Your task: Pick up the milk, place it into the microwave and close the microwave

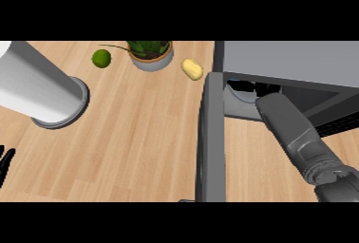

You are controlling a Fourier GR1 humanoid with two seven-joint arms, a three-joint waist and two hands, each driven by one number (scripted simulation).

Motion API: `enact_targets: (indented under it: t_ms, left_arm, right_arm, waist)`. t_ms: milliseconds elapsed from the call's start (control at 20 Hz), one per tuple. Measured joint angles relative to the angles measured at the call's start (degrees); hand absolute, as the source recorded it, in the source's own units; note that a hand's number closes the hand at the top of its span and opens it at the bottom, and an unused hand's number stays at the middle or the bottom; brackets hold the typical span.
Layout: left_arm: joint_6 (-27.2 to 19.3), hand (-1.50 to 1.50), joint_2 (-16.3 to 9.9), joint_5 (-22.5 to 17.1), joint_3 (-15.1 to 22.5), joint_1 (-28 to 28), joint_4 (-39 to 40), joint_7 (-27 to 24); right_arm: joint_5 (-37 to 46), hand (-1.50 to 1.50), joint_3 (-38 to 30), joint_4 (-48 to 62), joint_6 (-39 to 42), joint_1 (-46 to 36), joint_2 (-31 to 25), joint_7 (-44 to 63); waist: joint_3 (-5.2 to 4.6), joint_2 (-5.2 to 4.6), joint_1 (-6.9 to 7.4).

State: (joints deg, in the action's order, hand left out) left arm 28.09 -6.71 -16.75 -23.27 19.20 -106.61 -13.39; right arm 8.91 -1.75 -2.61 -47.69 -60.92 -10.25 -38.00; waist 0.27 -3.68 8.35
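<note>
Inside the microwave (294,61), the right hand (247,87) is hidden, its grasp unreadable.

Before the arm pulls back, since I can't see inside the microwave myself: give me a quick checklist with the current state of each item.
1. Microwave door open wide: ok.
2. Right forearm reaching into the microwave cavity: ok.
3. Milk set down inside: cannot tell, hidden in the dark cavity.
4. Right hand released: cannot tell, hidden inside.
5. Left hand away from the door, at the left edge: ok.
6. Lime, plant pot and lemon left of the door's hinge end: ok.
</note>
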Motion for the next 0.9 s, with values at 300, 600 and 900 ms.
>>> enact_targets:
  t_ms: [300, 600, 900]
  left_arm:
    - [0.2, -1.5, -0.1, 0.5, -0.1, -0.5, 1.2, -0.8]
    - [-0.3, -1.5, 0.8, 1.5, 0.2, -0.4, 1.0, -1.4]
    - [-0.2, -1.5, 1.7, 1.9, 0.4, 0.9, 0.0, -2.0]
  right_arm:
    - [0.4, -1.5, 0.2, -0.1, 0.3, -0.3, 0.9, 0.3]
    - [0.1, -1.5, -0.3, -0.4, 1.5, 0.0, 1.5, 0.0]
    - [-1.1, -1.5, -1.7, -1.7, 3.4, 2.1, 1.6, -2.2]
  waist:
    - [-0.01, 0.35, -0.64]
    - [-0.02, 0.75, -1.33]
    - [-0.02, 1.21, -2.22]
